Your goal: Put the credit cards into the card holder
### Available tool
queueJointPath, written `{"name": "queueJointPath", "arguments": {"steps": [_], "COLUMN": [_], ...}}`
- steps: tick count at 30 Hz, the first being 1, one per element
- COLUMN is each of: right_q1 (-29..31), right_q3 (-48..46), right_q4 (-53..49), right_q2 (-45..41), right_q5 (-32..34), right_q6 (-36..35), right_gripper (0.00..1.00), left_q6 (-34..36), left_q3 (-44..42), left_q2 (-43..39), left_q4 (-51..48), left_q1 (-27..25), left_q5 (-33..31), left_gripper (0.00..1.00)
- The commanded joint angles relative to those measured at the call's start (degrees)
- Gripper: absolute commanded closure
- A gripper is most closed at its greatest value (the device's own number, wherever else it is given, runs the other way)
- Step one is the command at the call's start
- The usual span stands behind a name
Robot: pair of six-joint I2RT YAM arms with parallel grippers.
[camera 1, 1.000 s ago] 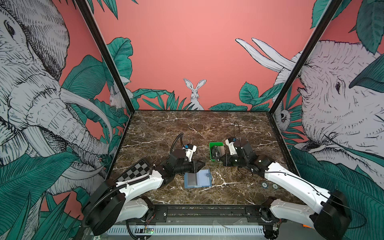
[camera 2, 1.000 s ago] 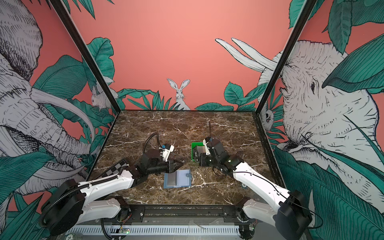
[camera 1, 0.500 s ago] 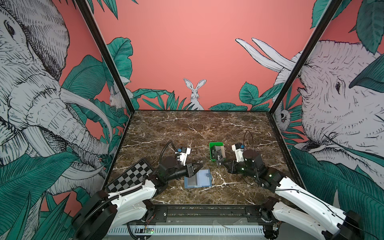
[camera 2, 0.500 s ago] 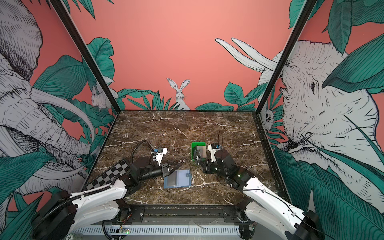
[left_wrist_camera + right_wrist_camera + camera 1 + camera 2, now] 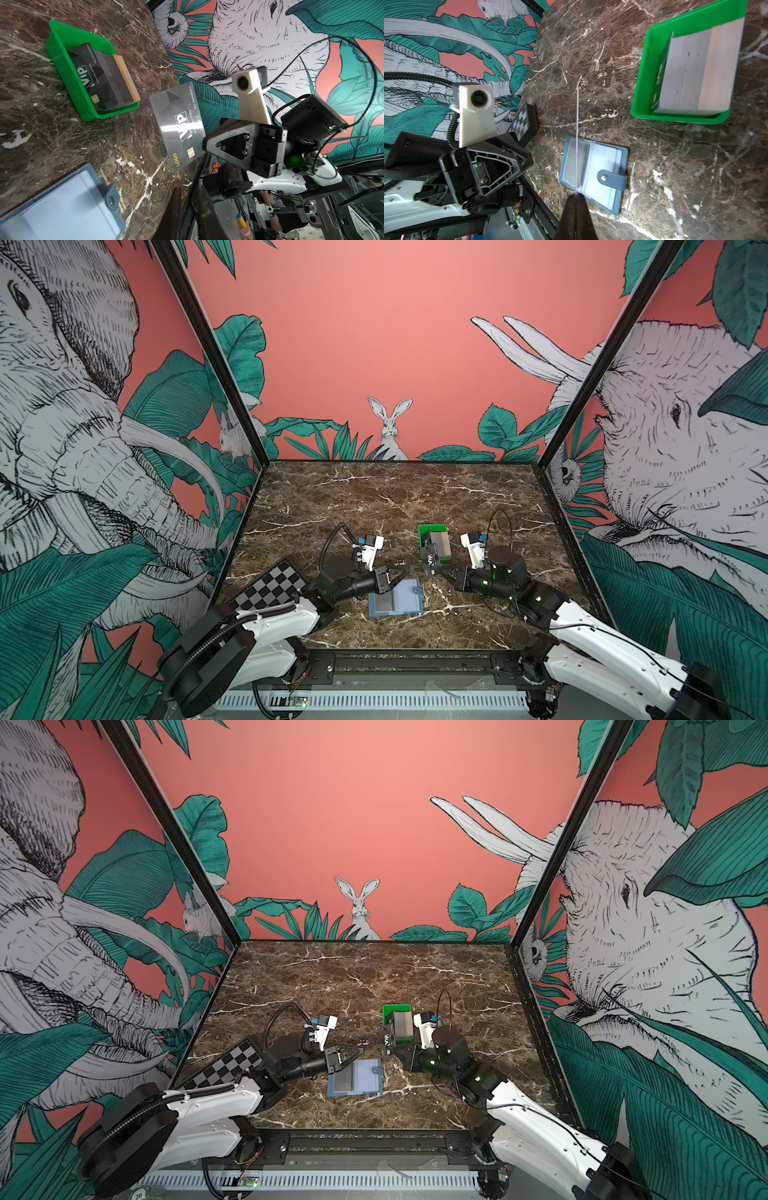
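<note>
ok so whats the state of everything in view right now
card holder: lying open on the table, snap tab undone
VIP card: off the table, pinched by one edge
right gripper: shut on the VIP card
left gripper: open, empty
green tray: upright, holding a stack of cards

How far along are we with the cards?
Done: perhaps one; the open card holder shows a grey rectangle in one pocket, unclear if it is a card. In hand: the right hand pinches a black VIP card in the air near the green tray. Remaining: pocketing it, plus the stack in the tray.
</note>
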Motion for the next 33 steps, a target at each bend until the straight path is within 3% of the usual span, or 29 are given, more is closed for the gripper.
{"name": "queueJointPath", "arguments": {"steps": [1, 33], "right_q1": [0.37, 0.38], "right_q3": [-0.89, -4.33], "right_q4": [5.83, 15.21], "right_q2": [-0.26, -1.93], "right_q5": [-2.41, -7.10], "right_q6": [1.87, 8.82], "right_gripper": [1.00, 1.00], "left_q6": [-1.13, -5.15], "left_q3": [-0.86, 0.55], "left_q2": [0.63, 7.20], "left_q4": [5.90, 17.99], "left_q1": [0.30, 0.24], "left_q5": [1.33, 3.53], "left_gripper": [0.82, 0.80]}}
